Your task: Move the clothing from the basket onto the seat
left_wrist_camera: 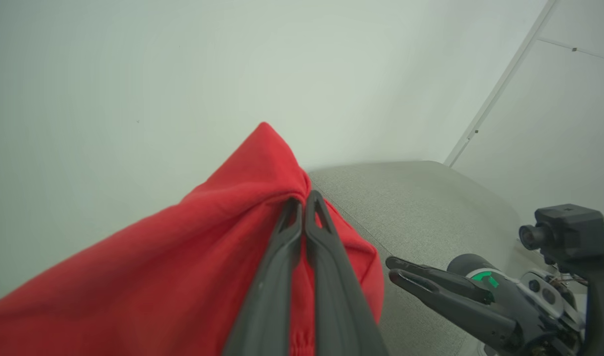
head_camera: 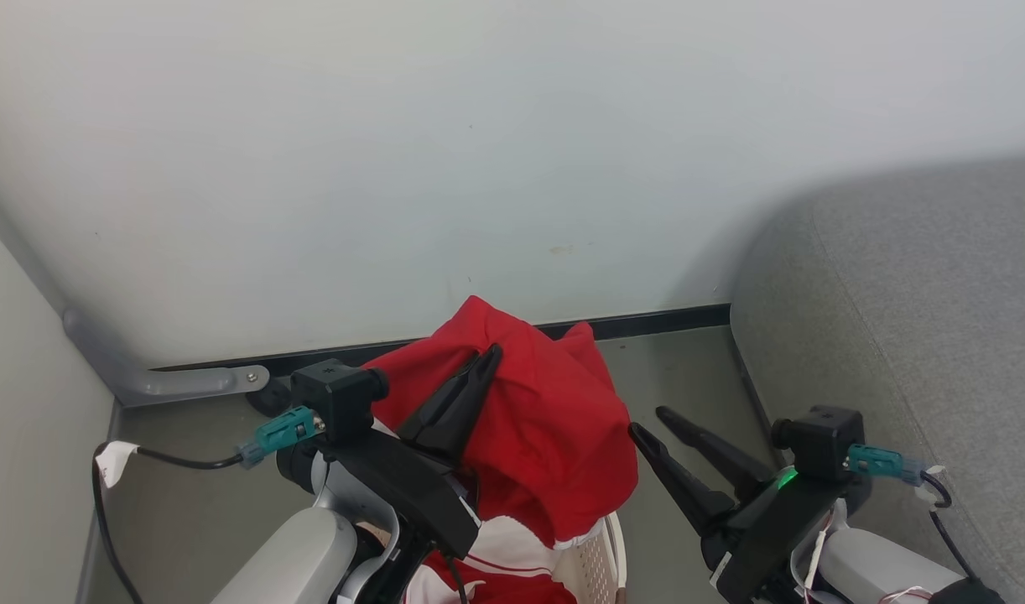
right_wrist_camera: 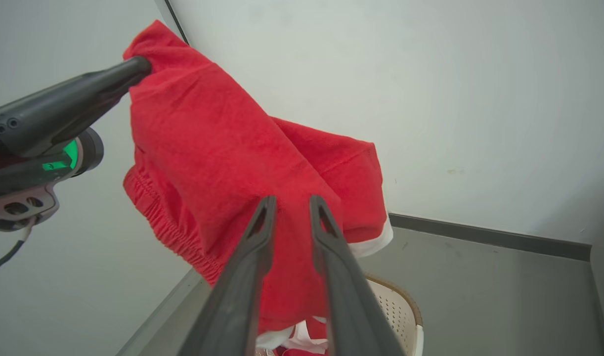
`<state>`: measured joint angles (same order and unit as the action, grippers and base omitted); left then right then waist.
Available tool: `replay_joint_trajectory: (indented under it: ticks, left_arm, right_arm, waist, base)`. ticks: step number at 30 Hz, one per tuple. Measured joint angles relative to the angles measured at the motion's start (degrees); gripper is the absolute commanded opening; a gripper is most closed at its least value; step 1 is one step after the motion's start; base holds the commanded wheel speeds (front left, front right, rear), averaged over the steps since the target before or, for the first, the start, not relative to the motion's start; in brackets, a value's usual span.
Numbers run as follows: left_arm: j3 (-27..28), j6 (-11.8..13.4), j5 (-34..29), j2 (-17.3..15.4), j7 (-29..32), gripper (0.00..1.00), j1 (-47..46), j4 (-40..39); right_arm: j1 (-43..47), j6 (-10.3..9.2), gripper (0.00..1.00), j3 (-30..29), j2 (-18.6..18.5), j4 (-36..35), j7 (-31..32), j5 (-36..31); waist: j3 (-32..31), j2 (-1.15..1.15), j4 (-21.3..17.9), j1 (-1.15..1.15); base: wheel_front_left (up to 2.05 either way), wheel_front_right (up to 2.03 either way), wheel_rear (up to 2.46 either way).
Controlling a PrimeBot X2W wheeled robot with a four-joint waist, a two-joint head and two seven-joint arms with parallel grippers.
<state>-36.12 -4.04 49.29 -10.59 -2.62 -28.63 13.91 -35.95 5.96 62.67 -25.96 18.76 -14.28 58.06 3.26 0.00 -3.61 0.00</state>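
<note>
A red piece of clothing (head_camera: 546, 419) hangs in the air above the basket (head_camera: 603, 564), pinched near its top corner by my left gripper (head_camera: 489, 354), which is shut on it. In the left wrist view the left gripper (left_wrist_camera: 304, 198) bites into a fold of the red clothing (left_wrist_camera: 183, 257). More red and white clothing (head_camera: 500, 549) lies in the basket below. My right gripper (head_camera: 648, 420) stands open to the right of the hanging fabric, with nothing between its fingers (right_wrist_camera: 262, 232). The grey seat (head_camera: 923, 319) rises at the right.
A pale wall with a dark baseboard (head_camera: 647, 323) closes off the back. A grey bracket (head_camera: 143, 377) sits in the left floor corner. Grey floor (head_camera: 689, 369) runs between the basket and the seat. The basket's rim (right_wrist_camera: 403, 301) shows under the right fingers.
</note>
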Motion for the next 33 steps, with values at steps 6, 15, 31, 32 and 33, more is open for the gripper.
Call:
replay_joint_trajectory:
  ticks: [6, 15, 31, 32, 33]
  left_arm:
    - [0.5, 0.0, 0.1, -0.8, 0.0, 0.00, 0.2, -0.6]
    - [1.0, 0.1, 0.1, -1.2, -0.1, 0.00, 0.7, -0.9]
    - [2.6, 0.8, 0.6, -1.7, -0.8, 0.00, 0.6, -1.2]
    - [2.7, 1.0, 0.6, -1.7, -0.8, 0.00, 0.5, -1.2]
    - [2.7, 1.0, 0.6, -1.7, -0.8, 0.00, 0.5, -1.2]
  right_arm:
    - [1.7, -1.23, 1.00, -4.0, -1.1, -4.2, 0.0, -0.1]
    - [7.5, -4.32, 1.00, -10.5, -4.2, -9.8, 0.0, -1.1]
    - [15.5, -9.48, 1.00, -20.0, -6.9, -16.3, 0.0, -4.0]
    - [15.8, -9.49, 1.00, -20.2, -6.9, -16.5, 0.0, -4.3]
    - [16.2, -9.50, 1.00, -20.5, -6.9, -16.7, 0.0, -4.5]
  waist:
    - [0.3, 0.00, -0.7, 0.00]
    - [0.4, 0.00, -2.2, 0.00]
    - [0.8, 0.00, -3.5, 0.00]
    - [0.8, 0.00, -3.5, 0.00]
    - [0.9, 0.00, -3.6, 0.00]
  base:
    - [0.00, 0.00, 0.00]
    - [0.00, 0.00, 0.00]
    - [0.00, 0.00, 0.00]
    - [0.00, 0.00, 0.00]
    - [0.00, 0.00, 0.00]
